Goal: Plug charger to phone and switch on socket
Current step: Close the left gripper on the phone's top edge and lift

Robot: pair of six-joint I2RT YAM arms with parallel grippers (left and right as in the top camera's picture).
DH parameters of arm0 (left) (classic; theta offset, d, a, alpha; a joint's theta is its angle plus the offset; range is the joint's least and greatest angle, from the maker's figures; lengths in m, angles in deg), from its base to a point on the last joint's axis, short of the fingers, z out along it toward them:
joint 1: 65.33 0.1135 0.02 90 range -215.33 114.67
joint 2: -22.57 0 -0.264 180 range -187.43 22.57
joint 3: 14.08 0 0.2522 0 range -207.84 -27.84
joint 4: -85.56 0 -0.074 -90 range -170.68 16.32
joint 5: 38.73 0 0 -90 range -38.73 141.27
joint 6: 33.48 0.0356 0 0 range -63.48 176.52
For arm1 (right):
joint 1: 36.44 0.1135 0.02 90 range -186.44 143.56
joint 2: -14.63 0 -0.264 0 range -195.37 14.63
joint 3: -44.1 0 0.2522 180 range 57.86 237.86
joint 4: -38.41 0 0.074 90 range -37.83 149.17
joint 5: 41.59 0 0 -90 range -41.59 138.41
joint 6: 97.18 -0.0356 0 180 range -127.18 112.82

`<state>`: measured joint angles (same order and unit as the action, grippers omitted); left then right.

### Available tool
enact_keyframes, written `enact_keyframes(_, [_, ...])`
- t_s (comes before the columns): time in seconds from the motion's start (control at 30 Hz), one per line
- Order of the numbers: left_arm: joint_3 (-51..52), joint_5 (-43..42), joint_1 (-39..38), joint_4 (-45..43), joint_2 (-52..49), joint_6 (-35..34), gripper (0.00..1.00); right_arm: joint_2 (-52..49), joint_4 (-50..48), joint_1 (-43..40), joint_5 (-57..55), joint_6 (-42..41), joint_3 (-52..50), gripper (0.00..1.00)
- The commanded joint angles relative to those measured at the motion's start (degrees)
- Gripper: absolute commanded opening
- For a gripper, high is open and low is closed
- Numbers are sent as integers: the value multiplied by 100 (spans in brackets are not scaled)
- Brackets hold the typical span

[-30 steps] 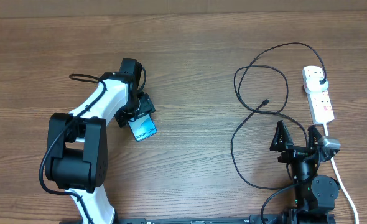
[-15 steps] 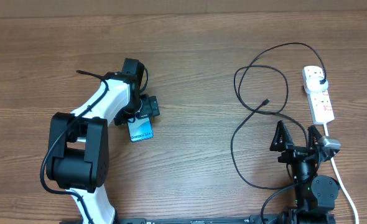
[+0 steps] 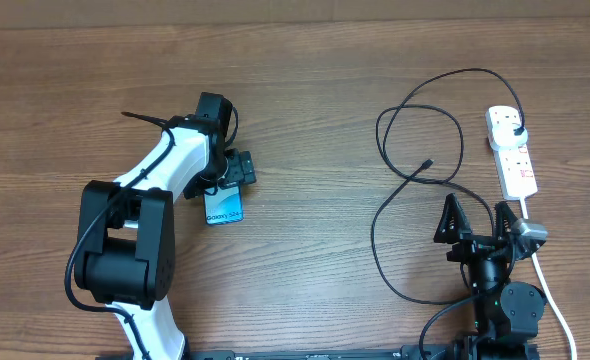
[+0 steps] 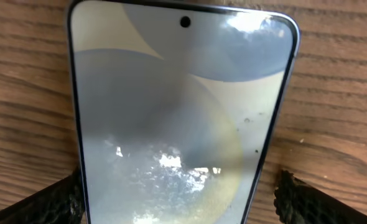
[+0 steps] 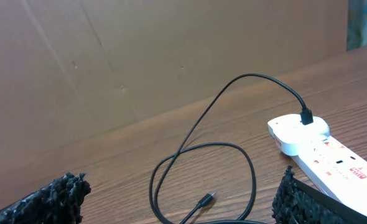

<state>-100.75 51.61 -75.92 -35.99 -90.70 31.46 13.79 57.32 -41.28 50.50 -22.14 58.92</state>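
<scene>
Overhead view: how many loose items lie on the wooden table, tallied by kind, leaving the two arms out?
Slim smartphone with light blue lit screen: 1
Long thin black charger cable: 1
White elongated power strip: 1
Total: 3

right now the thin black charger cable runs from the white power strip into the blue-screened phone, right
No. The thin black charger cable is plugged into the white power strip, but its free connector lies on the table, far from the blue-screened phone, as the overhead view shows.
</scene>
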Motion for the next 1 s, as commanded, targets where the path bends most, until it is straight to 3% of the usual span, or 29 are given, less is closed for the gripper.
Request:
enact_keyframes(0.0, [236, -76, 2, -103, -457, 94, 100, 66, -37, -4, -55, 44, -59, 100])
enact_keyframes(0.27, [236, -122, 2, -2, -457, 1231, 100, 68, -35, -4, -55, 44, -59, 100])
enact_keyframes(0.53, [236, -144, 2, 48, -457, 804, 100, 66, -35, -4, -55, 44, -59, 100])
enact_keyframes(0.7, [236, -205, 2, 76, -457, 699, 87, 68, -35, -4, -55, 44, -59, 100])
enact_keyframes(0.83, [236, -273, 2, 186, -459, 702, 84, 66, -35, -4, -55, 44, -59, 100])
enact_keyframes(0.97, [236, -334, 2, 245, -457, 675, 91, 66, -35, -4, -55, 44, -59, 100])
